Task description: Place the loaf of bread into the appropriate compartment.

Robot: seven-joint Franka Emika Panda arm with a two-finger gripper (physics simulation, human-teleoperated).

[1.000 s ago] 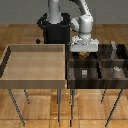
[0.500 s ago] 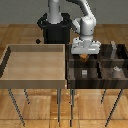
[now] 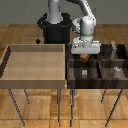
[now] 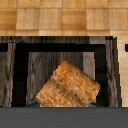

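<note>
Nearest in the exterior view, lower left of frame, the large open tan tray (image 3: 10, 70) is seen on thin legs; it's not involved. Beside it, centre-right, the dark compartmented organiser (image 3: 97, 77) is seen on its own desk, w/ small grey/white items (image 3: 84, 73) in the front cells.

Just behind those, centre-right of frame, the loaf of bread (image 3: 85, 57) is seen as an orange-brown block directly under the tool (image 3: 85, 54), over a rear-row cell of the organiser (image 4: 100, 60).

In the wrist view the loaf (image 4: 67, 85) fills the lower centre, tilted, corners off-square to the cell walls, dark cell floor visible behind and around it. Key relation: loaf lies straight below the tool, inside the cell's outline, so a vertical drop is judged enough; tilt may let it clip a divider.

Tool appears to have released the loaf; fingers themselves aren't resolved. Whether the loaf touches the cell floor can't be told.

Farthest, upper frame: arm base, wood floor.
</note>
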